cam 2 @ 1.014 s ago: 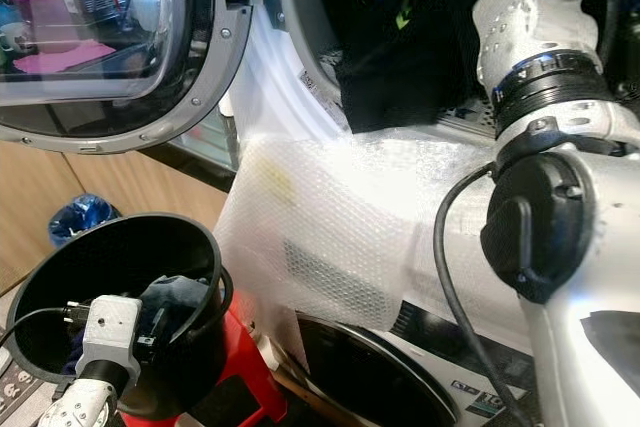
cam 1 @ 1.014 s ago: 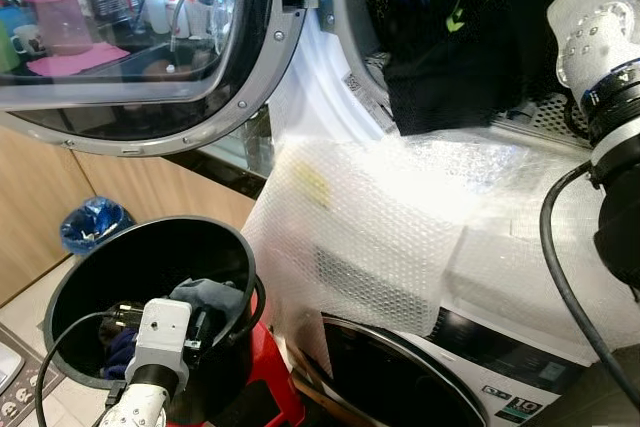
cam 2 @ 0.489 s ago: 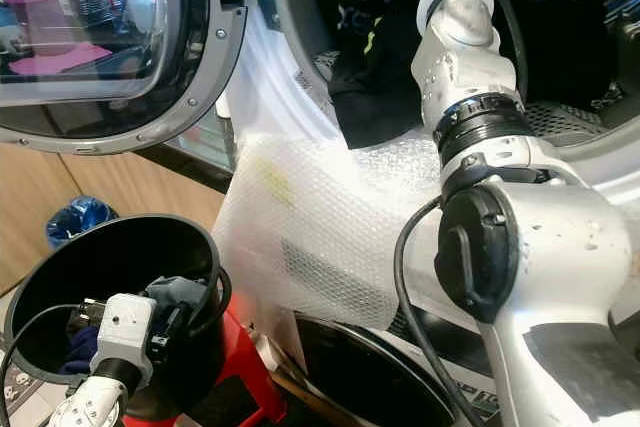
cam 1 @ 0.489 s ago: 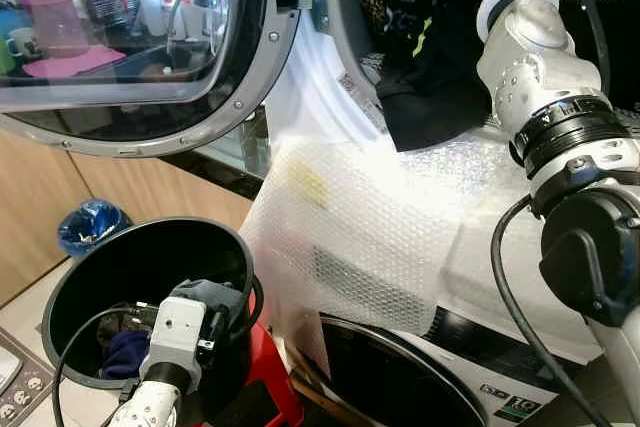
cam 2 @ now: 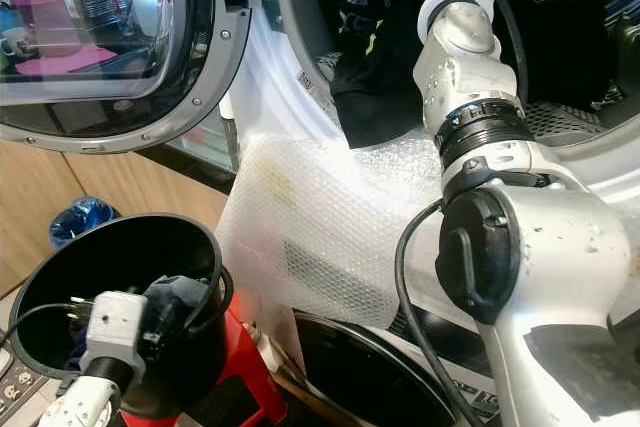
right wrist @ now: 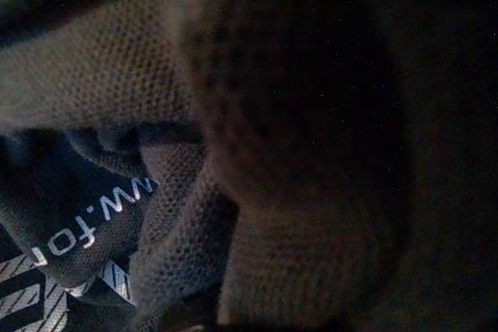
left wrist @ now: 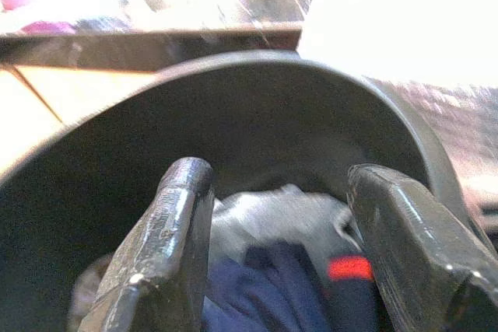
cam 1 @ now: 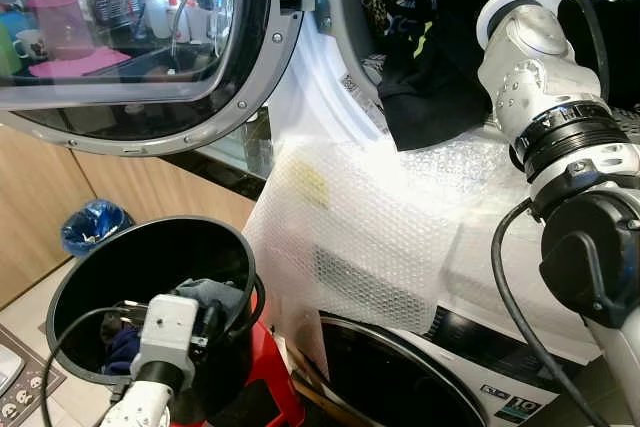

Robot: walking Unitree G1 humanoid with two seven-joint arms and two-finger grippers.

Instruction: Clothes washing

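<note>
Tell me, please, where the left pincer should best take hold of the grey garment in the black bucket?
Probably at the raised fold of the grey garment, coming straight down through the open top of the black bucket. That fold humps above the navy clothing, and the open left pincer already hangs with one finger on each side of it.

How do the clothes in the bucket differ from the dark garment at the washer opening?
The clothes in the bucket are grey and navy; the dark garment is black with light print. The first lie bundled low inside the black bucket; the second hangs over the drum's lip onto the bubble wrap. Both are crumpled fabric.
</note>
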